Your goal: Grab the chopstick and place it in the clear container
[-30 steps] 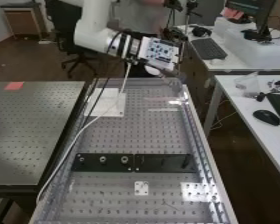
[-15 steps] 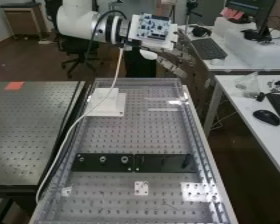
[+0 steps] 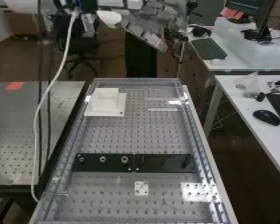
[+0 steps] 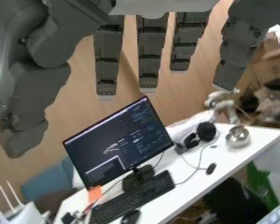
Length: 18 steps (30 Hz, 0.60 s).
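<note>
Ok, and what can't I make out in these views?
- High view: the rest of the arm, cut off by the top edge.
- Wrist view: the base of the hand, cut off by the picture's edge.
- Wrist view: part of the white desk, hidden by the monitor.

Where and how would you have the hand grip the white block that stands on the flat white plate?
I'd grip the upper part of the white block by two opposite sides, bringing the hand down from above. The block rises from the flat white plate, whose edge juts out at its foot and would probably hinder a low, sideways grip.
</note>
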Motion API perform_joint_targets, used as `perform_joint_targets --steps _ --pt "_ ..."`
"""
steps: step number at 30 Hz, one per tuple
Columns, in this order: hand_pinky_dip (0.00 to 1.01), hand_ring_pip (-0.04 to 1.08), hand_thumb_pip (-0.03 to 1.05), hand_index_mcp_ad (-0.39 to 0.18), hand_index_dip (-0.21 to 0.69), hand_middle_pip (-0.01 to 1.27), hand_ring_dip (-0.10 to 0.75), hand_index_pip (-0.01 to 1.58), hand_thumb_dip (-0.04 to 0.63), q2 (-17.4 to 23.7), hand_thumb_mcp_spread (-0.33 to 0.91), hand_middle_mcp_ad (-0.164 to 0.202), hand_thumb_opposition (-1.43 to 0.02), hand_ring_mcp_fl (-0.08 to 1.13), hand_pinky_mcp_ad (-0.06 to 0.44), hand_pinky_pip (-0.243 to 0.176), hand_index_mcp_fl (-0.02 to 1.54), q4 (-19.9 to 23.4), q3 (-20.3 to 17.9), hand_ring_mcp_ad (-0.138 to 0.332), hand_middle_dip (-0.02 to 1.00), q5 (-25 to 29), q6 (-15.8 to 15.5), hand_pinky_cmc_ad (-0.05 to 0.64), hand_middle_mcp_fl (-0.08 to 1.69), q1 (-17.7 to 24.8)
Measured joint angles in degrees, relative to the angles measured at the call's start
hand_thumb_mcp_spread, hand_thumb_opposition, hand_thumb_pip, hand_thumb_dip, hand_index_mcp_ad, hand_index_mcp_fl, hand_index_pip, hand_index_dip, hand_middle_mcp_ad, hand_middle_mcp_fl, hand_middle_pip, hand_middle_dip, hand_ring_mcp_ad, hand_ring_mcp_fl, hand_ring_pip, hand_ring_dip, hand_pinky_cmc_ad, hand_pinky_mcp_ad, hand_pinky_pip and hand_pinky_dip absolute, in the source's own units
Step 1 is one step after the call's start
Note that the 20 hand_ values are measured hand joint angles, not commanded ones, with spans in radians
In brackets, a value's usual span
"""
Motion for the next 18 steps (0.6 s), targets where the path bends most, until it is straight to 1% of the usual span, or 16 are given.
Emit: perform_joint_targets --steps 1,2,3,5,6,7,8,10,11,12,13,14,15,17,18 --pt "0.33 0.09 0.35 -0.215 0.429 0.09 0.278 0.02 0.117 0.59 0.27 0.035 -0.70 0.07 0.396 0.003 0.44 -0.07 -0.25 0.096 0.38 -0.28 -2.13 0.510 0.26 -0.09" --pt "0.32 0.10 0.35 -0.215 0.426 0.09 0.278 0.02 0.115 1.38 0.27 0.035 -0.70 0.05 0.393 0.003 0.44 -0.26 -0.57 0.098 0.37 -0.79 -5.22 0.510 0.23 -0.18" --pt "0.31 0.10 0.36 -0.215 0.426 0.09 0.272 0.02 0.115 1.88 0.25 0.037 -0.70 0.04 0.393 0.000 0.42 -0.47 -0.74 0.094 0.36 -1.21 -7.27 0.510 0.24 -0.24" --pt "0.30 0.09 0.40 -0.215 0.429 0.10 0.269 0.02 0.115 3.28 0.26 0.037 -0.70 0.03 0.393 0.003 0.42 -1.69 -1.10 0.099 0.36 -2.65 -13.25 0.510 0.23 -0.40" --pt "0.28 0.10 0.41 -0.215 0.410 0.10 0.271 0.02 0.101 3.87 0.24 0.037 -0.70 0.03 0.393 0.003 0.42 -2.66 -1.12 0.096 0.36 -3.68 -15.79 0.510 0.24 -0.43" --pt "0.27 0.09 0.41 -0.223 0.410 0.11 0.264 0.02 0.094 4.10 0.23 0.030 -0.68 0.03 0.393 0.003 0.42 -3.18 -1.12 0.094 0.35 -4.14 -16.78 0.510 0.24 -0.43" --pt "0.25 0.10 0.41 -0.227 0.394 0.10 0.262 0.02 0.094 4.49 0.21 0.026 -0.68 0.03 0.394 0.003 0.41 -4.57 -1.11 0.094 0.34 -4.87 -18.55 0.511 0.24 -0.43" --pt "0.22 0.09 0.42 -0.220 0.379 0.10 0.246 0.02 0.098 4.81 0.20 0.031 -0.68 0.03 0.394 0.002 0.40 -6.39 -0.95 0.096 0.33 -4.94 -20.17 0.511 0.24 -0.41" --pt "0.21 0.09 0.44 -0.216 0.372 0.10 0.244 0.02 0.091 4.85 0.19 0.030 -0.68 0.03 0.394 0.002 0.40 -7.38 -0.76 0.096 0.33 -4.72 -20.86 0.511 0.24 -0.38" --pt "0.21 0.10 0.47 -0.216 0.367 0.10 0.244 0.02 0.094 4.86 0.20 0.033 -0.68 0.03 0.394 0.002 0.40 -8.57 -0.50 0.094 0.33 -4.55 -21.61 0.511 0.24 -0.34" --pt "0.20 0.10 0.48 -0.223 0.363 0.10 0.244 0.02 0.087 4.87 0.18 0.024 -0.68 0.03 0.394 0.002 0.40 -9.08 -0.36 0.093 0.33 -4.47 -21.96 0.511 0.24 -0.33" --pt "0.19 0.10 0.48 -0.227 0.361 0.11 0.239 0.02 0.082 4.91 0.18 0.031 -0.68 0.03 0.394 0.002 0.40 -10.05 -0.07 0.096 0.33 -4.25 -22.62 0.511 0.24 -0.33" --pt "0.19 0.09 0.48 -0.218 0.361 0.11 0.229 0.02 0.082 4.96 0.16 0.033 -0.68 0.03 0.394 0.002 0.39 -10.42 0.10 0.093 0.31 -4.14 -23.00 0.511 0.22 -0.35" --pt "0.18 0.09 0.47 -0.227 0.356 0.11 0.229 0.02 0.068 5.07 0.15 0.028 -0.68 0.03 0.394 0.002 0.37 -10.41 0.13 0.093 0.31 -4.31 -23.36 0.511 0.22 -0.56" --pt "0.18 0.09 0.47 -0.222 0.356 0.11 0.229 0.02 0.068 5.14 0.15 0.028 -0.68 0.03 0.393 0.002 0.37 -10.29 0.17 0.093 0.31 -4.71 -23.59 0.511 0.22 -0.86"
